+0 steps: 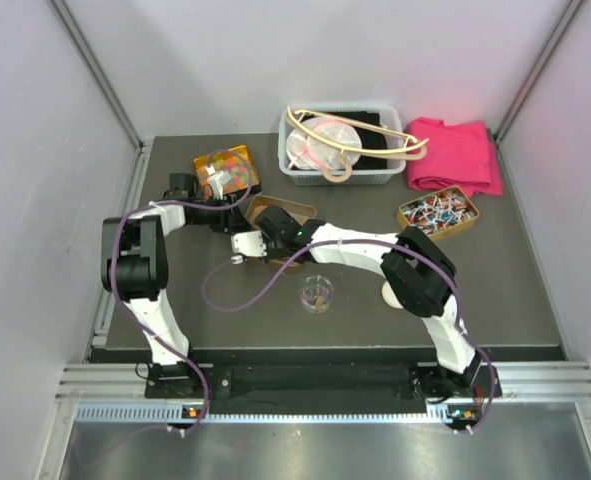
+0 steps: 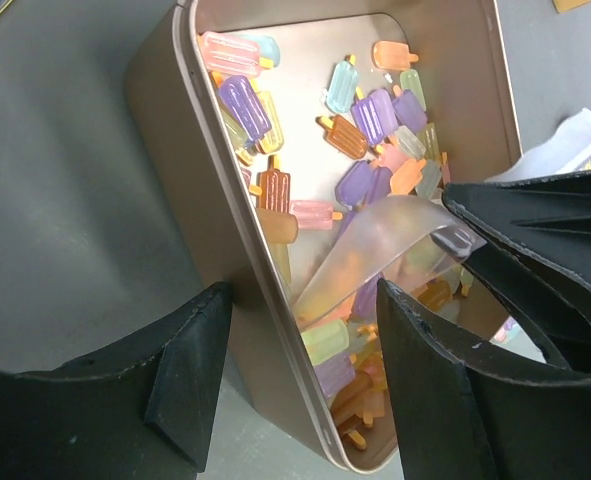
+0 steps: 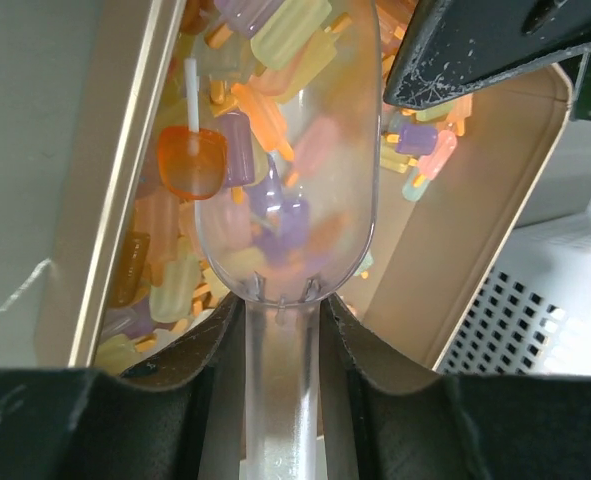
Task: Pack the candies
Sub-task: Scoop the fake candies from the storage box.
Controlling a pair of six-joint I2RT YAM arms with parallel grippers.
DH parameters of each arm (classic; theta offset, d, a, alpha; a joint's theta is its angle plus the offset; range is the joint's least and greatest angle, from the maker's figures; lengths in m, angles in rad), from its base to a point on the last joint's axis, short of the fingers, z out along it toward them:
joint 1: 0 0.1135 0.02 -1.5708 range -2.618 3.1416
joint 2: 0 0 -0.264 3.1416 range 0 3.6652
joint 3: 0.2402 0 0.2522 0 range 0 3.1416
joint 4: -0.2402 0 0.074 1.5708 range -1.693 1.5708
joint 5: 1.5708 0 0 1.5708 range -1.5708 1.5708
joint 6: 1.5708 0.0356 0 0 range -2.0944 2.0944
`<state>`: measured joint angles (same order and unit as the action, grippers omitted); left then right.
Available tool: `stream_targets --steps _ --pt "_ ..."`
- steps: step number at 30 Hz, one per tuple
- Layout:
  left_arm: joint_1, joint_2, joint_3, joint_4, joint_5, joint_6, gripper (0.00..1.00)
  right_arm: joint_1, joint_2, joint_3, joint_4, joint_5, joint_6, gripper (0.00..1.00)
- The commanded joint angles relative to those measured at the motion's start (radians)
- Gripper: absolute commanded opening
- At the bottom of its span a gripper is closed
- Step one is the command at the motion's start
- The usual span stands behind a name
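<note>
So the right claw [image 3: 280, 385] is clamped tight on the handle of the clear plastic scoop [image 3: 285, 200]. Its bowl sits among the translucent popsicle-shaped gummy candies [image 2: 360, 115] inside the tan metal tin [image 2: 180, 200]. The left claw [image 2: 300, 300] is open and holds nothing. It straddles the tin's wall, with candies right beside its inner finger.

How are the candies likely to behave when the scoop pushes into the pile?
The candies look glossy and lie loose in the tin, so they will probably slide aside before the scoop. Flat popsicle shapes should not roll. Small, so probably light.
</note>
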<state>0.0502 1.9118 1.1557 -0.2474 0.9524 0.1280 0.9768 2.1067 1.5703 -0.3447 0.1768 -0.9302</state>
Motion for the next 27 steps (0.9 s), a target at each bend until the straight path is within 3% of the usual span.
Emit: stream_targets --steps 1,13,20,27 --pt "-0.012 0.012 0.021 0.019 0.062 -0.011 0.64 0.025 0.049 0.051 -0.096 -0.214 0.083 0.0" --pt "-0.015 0.003 0.053 -0.013 0.051 -0.007 0.64 -0.05 0.03 0.183 -0.352 -0.427 0.126 0.0" --pt "-0.015 0.004 0.05 -0.007 0.045 -0.007 0.64 -0.105 0.027 0.227 -0.421 -0.503 0.171 0.0" --pt "-0.013 0.0 0.048 -0.007 0.046 -0.005 0.64 -0.135 0.007 0.214 -0.383 -0.533 0.231 0.0"
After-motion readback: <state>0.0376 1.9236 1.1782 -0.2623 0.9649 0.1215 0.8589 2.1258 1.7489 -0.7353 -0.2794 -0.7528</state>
